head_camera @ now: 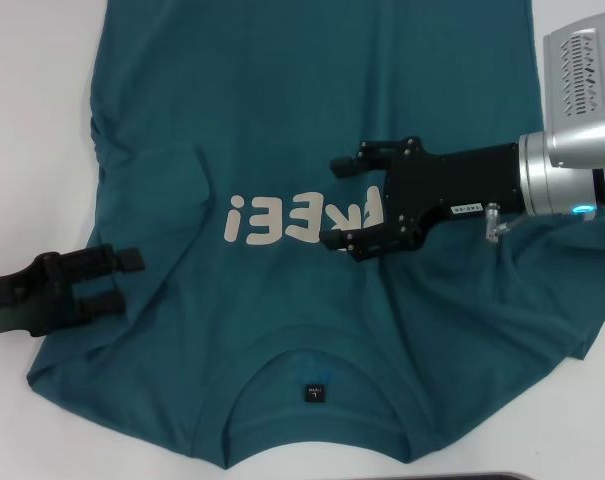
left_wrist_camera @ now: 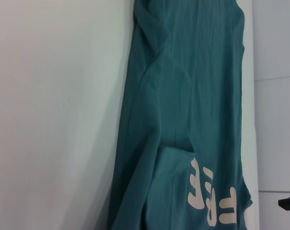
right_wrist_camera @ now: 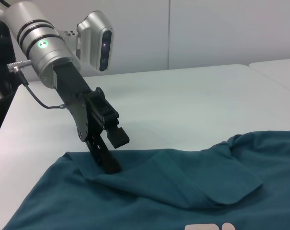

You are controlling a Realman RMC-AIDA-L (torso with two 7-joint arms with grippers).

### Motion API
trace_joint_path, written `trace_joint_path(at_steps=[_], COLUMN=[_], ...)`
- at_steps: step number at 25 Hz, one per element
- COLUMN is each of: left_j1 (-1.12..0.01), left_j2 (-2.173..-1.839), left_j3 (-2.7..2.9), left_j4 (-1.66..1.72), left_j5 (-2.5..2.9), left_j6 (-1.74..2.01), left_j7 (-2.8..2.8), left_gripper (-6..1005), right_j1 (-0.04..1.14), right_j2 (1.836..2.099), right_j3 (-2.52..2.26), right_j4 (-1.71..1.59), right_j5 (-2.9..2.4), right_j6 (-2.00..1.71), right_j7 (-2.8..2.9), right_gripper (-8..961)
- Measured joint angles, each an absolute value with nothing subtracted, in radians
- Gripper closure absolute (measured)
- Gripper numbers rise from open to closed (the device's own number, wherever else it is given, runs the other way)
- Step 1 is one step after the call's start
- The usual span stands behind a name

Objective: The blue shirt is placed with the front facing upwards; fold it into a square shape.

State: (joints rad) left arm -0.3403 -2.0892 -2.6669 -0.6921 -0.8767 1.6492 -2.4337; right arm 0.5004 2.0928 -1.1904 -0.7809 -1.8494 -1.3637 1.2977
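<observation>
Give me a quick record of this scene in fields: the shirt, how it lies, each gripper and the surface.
garment: blue shirt, front up, lettering showing
collar: nearest the robot, neck label visible
left sleeve: folded in over the body
left gripper: at the shirt's left edge, one finger pressing on the cloth, jaws open
right gripper: over the chest lettering, jaws open
surface: white table
fold state: not yet square
</observation>
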Motion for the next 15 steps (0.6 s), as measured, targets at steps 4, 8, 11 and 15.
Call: trace_joint_path(at_steps=[4,8,11,15], left_j1=[-0.340,-0.340,-0.335,-0.329], left_j2=[-2.089,-2.089,-2.086,-2.084], left_j3=[-2.668,-2.662,-2.671,-2.672], left_j4=[-0.691,-0.690,-0.690,-0.690], left_j5=[-0.876,-0.862,-0.855,-0.857], left_j6=[1.645,1.643,1.643,1.643], left_j7=[-2.447,-2.458,-2.465,-2.469], left_gripper=[153,160,160,160], right_j1=[0.500,0.500,0.500,0.500], right_j2=[2.092,2.092,2.092,2.092], right_j3=[-1.190,-1.190,-1.190,-1.190], right_j4=[-0.781,-0.781,-0.781,-0.781], right_j5=[-1.848,-1.848,-1.848,-1.848], right_j6=[-1.364,-1.364,-1.364,-1.357], right_j7=[1.298,1.298,1.298,1.298], right_gripper=[80,80,81,81])
